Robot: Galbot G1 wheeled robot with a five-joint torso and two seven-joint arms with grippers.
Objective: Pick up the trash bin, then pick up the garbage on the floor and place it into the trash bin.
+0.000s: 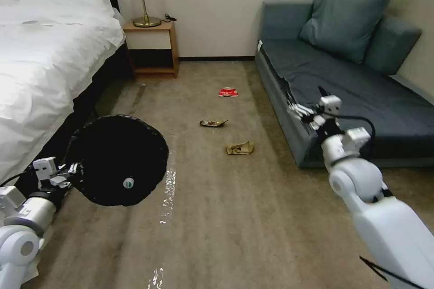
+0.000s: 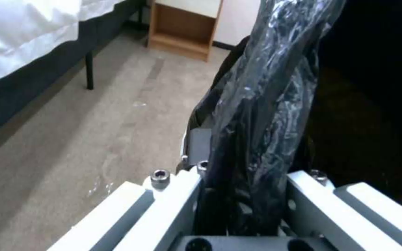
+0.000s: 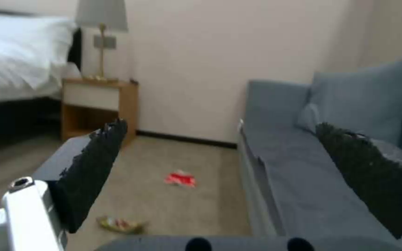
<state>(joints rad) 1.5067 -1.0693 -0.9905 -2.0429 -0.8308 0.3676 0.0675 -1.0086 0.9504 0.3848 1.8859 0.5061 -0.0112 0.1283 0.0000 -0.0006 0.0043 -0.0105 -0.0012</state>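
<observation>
Since you hold it: left gripper [image 1: 72, 172] jaws clamp trash bin [image 1: 118, 160] rim
Binned: bottle [image 1: 128, 183]
Left: red packet [image 1: 228, 92], wrapper [image 1: 213, 123], paper bag [image 1: 240, 148]
Right gripper [image 1: 302, 111]: jaws spread, empty

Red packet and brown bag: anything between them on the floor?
Yes: in the head view a dark wrapper lies on the carpet between the red packet and the brown bag.

bed [image 1: 40, 54] left; nightstand [image 1: 153, 47] behind; sofa [image 1: 352, 90] right

Left gripper [image 1: 72, 171] low at left, clamped on trash bin [image 1: 118, 160] rim; right gripper [image 3: 229, 177] raised forward, jaws spread.
</observation>
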